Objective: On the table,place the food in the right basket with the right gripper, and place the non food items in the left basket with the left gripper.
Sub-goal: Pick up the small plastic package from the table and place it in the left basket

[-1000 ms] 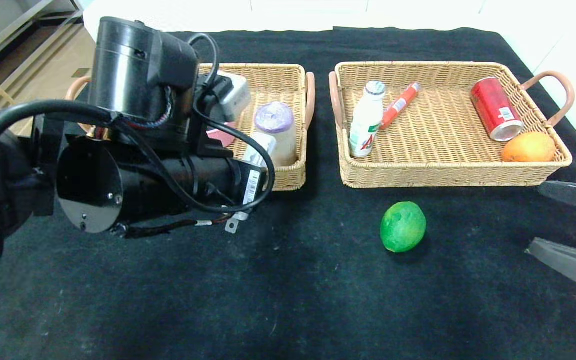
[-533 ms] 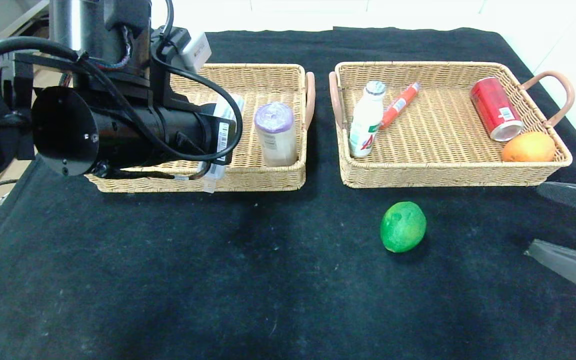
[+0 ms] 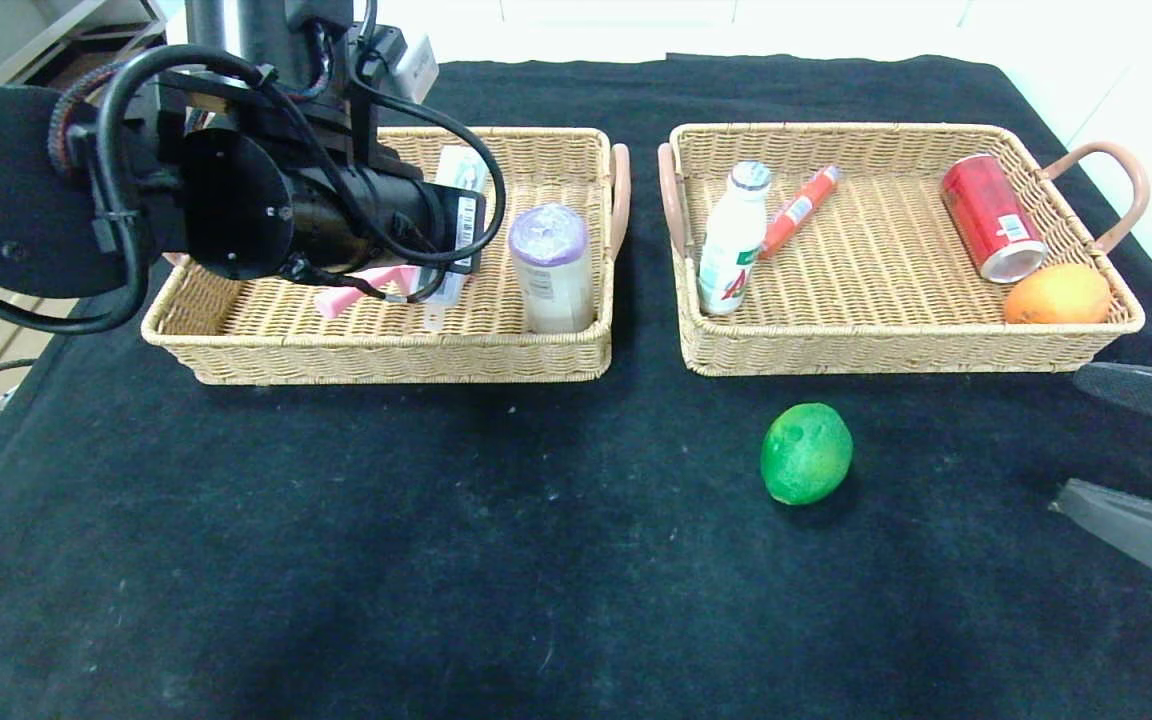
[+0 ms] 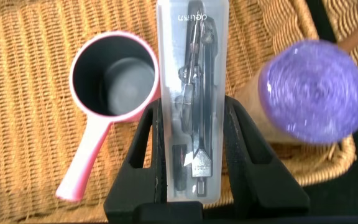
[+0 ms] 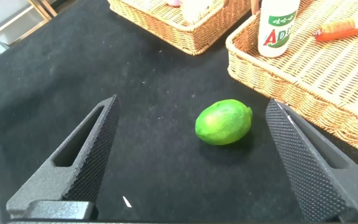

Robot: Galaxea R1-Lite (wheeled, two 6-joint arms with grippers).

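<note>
My left gripper (image 4: 193, 106) is shut on a clear plastic case (image 4: 192, 93) with a drawing compass inside, held above the left basket (image 3: 386, 360). In the head view the left arm hides most of the gripper, and the case (image 3: 458, 168) sticks out past it. Below lie a pink scoop (image 4: 114, 74) and a purple-lidded canister (image 4: 316, 93). A green lime (image 3: 806, 453) lies on the black cloth in front of the right basket (image 3: 896, 350). My right gripper (image 5: 192, 102) is open, high over the cloth to the right of the lime (image 5: 224, 122), apart from it.
The right basket holds a white bottle (image 3: 733, 240), an orange-red tube (image 3: 799, 210), a red can (image 3: 993, 218) and an orange (image 3: 1057, 294). The canister (image 3: 550, 265) stands upright at the left basket's right end, with the pink scoop (image 3: 361, 290) mid-basket.
The left arm has swung back and to the left with the case, from the basket's front edge to above its middle. The pink scoop has come into view. The right gripper and lime have not moved.
</note>
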